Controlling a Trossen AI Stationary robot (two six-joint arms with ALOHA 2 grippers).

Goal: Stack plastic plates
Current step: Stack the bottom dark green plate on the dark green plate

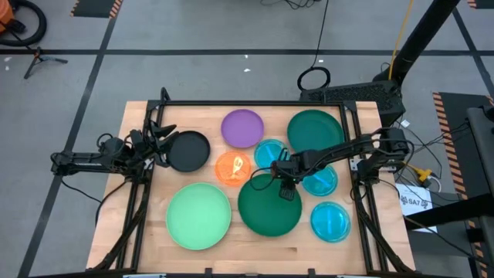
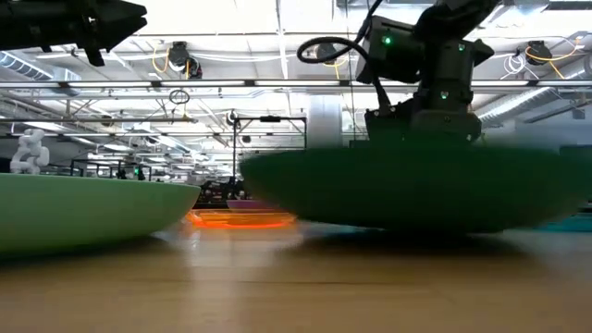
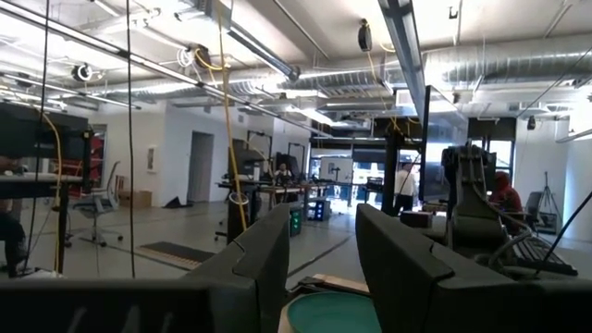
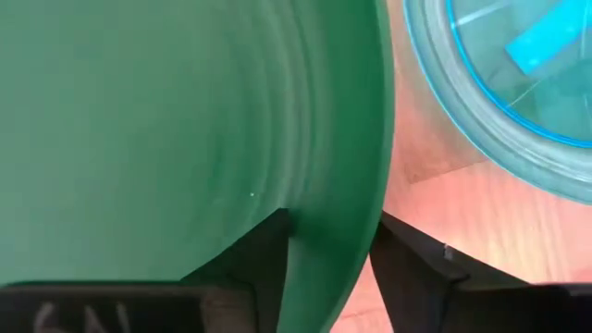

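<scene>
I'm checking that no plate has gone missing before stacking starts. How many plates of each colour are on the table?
Dark green plates: 2
Mint green plate: 1
Purple plate: 1
Black plate: 1
Orange plate: 1
Cyan-blue plates: 3
Total: 9

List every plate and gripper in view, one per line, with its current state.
front dark green plate: rim between the right gripper's fingers
back dark green plate: unstacked
mint plate: unstacked
purple plate: unstacked
black plate: unstacked
orange plate: unstacked
three cyan plates: unstacked
left gripper: open, empty, beside black plate
</scene>
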